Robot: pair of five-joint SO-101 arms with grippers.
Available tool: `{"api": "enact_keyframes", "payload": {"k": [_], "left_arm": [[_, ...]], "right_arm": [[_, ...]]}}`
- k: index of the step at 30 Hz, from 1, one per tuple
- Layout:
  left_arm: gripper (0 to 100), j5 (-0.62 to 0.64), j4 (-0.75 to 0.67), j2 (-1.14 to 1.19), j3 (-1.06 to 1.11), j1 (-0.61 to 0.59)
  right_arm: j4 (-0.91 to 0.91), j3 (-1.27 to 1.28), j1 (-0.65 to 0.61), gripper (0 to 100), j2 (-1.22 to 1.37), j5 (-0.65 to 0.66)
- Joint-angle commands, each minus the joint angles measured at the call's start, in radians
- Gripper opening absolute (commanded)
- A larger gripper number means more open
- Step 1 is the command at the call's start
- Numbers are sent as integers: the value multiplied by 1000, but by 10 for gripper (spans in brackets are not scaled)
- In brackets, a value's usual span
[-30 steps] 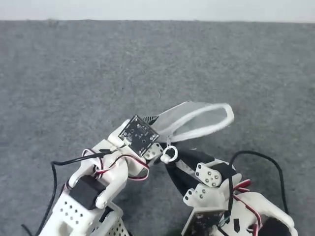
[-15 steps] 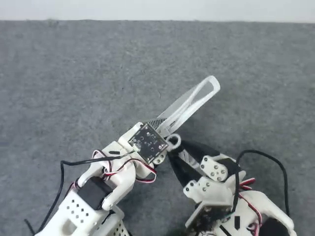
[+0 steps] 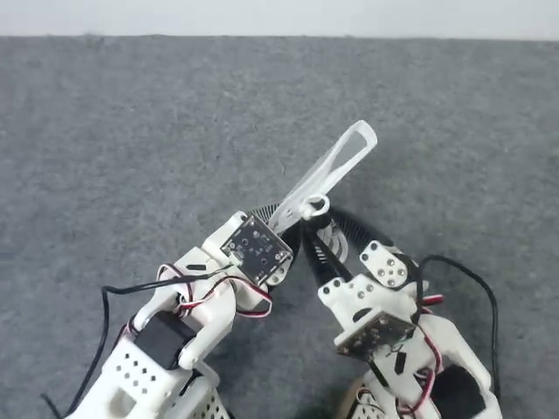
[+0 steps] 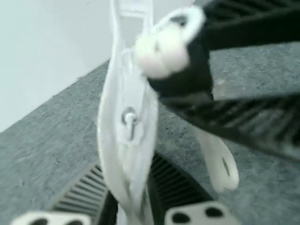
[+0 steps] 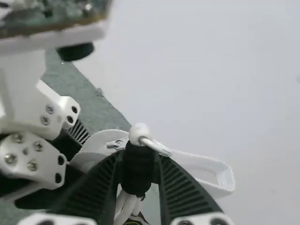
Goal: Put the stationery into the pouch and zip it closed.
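Grey felt table below — the pouch point(image 3: 327, 175) is held up edge-on above it. Your left gripper point(image 4: 131, 206) is clamped on its near end, your right gripper point(image 5: 138, 161) pinched on the zip pull point(image 3: 315, 206). Tug off-line and the pull could slip — or the pouch could twist free.

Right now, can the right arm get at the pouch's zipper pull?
Probably yes; it seems to have it. The right fingers look shut on the zipper pull, while the left fingers clamp the pouch.
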Motion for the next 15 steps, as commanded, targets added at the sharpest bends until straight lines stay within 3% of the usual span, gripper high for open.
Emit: {"api": "enact_keyframes", "payload": {"k": [1, 15], "left_arm": [[9, -29, -26, -17, -15, -9], [9, -29, -25, -17, -15, -11]], "right_arm": [[-53, -15, 47, 6, -12, -11], [-252, 103, 145, 6, -12, -18]]}}
